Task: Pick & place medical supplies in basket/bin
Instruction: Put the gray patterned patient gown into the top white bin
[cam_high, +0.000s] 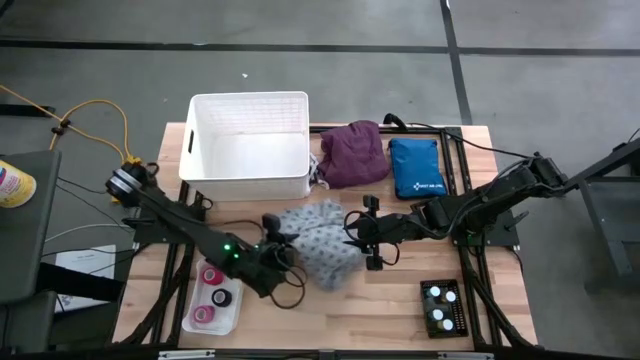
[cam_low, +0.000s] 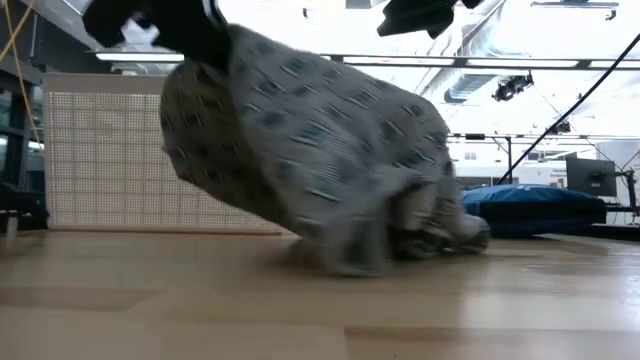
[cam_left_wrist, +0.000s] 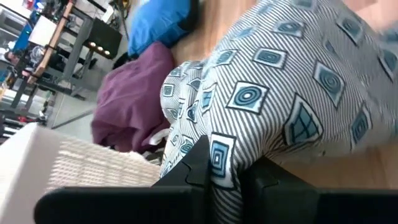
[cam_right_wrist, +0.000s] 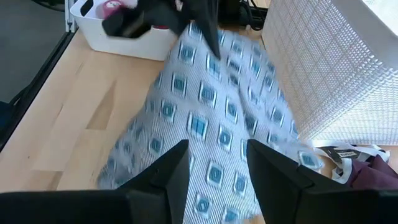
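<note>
Plenty of bare wood on the table (cam_high: 400, 310) in front of the grey patterned garment (cam_high: 322, 240), while the white basket (cam_high: 248, 145) crowds it just behind. Left gripper (cam_high: 278, 240) is pinched shut on the garment's left edge, lifting it there. Right gripper (cam_high: 358, 238) sits at its right edge, fingers (cam_right_wrist: 168, 177) partly apart over the cloth, holding nothing.

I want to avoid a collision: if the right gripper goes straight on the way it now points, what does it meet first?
Most likely the grey patterned cloth, which fills the view right ahead of the open right gripper. The left gripper holds that cloth up from its far side. How close the cloth is cannot be judged.
</note>
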